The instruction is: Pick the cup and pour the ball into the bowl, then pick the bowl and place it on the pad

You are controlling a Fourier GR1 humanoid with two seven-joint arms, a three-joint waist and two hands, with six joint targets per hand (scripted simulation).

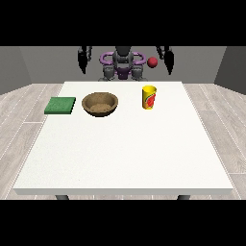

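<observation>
The hand at the view's right [168, 57], fingers hanging straight and holding nothing, hovers beyond the worktop's [125, 153] far edge, nearer than the other hand [84, 57] to the upright yellow cup [149, 97] standing toward the far right corner.

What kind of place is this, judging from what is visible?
Probably a plain test room for robot table work: a large white table on wood-look flooring, grey walls, and only a bowl, a cup, a green pad and a red ball.
</observation>
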